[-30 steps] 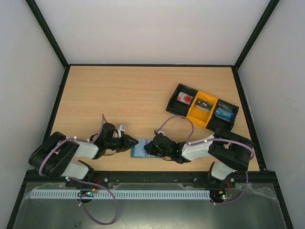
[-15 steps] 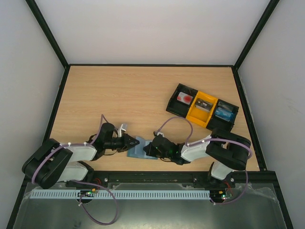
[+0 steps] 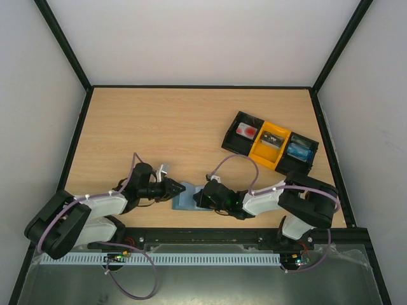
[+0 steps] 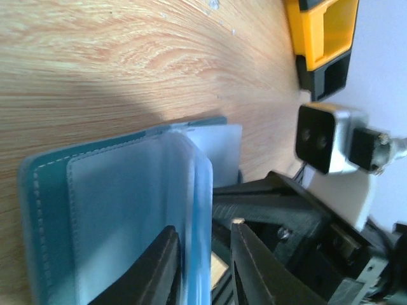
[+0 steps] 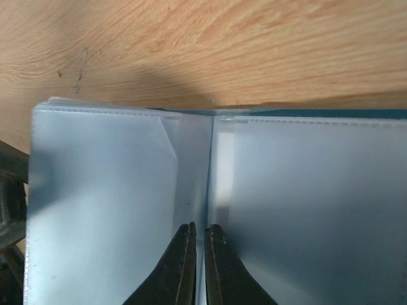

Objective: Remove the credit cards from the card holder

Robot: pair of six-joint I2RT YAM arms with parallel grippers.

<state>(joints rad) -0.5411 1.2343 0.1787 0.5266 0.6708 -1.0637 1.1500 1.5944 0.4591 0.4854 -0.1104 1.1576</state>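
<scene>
Card holder position: I see the card holder [image 3: 186, 197] on the table [image 3: 165, 127] close to the near edge, squeezed between my two grippers and well apart from the tray [image 3: 270, 143] at the far right.
Card holder state: it lies open, inner side up, with clear pockets over a teal-blue cover [image 5: 305, 210].
Long axis: opened out, it runs left to right, roughly along the near edge and slightly skewed. One end points at my left arm, the other at my right.
Fold: it crosses that axis, and in the right wrist view it runs straight away from the fingertips to the holder's far edge.
Left end: in the left wrist view a clear leaf curves up off the cover [image 4: 57, 210].
Pale sheet: a pale sheet [image 4: 216, 149] pokes past the cover's edge. I cannot tell whether it is a card.
Left gripper: the left gripper [image 3: 173, 189] is at the holder's left end. Its jaws stand narrowly apart astride the raised leaf's edge [image 4: 203, 227]. One finger touches the leaf, but I cannot tell whether the other presses on it.
Right gripper: the right gripper [image 3: 200, 198] sits over the holder's right part. Its jaws are pinched almost together right on the fold [image 5: 201, 226], with only a thin pale strip between them.
Tray: black and yellow, and its yellow compartment [image 4: 324, 32] shows in the left wrist view.
</scene>
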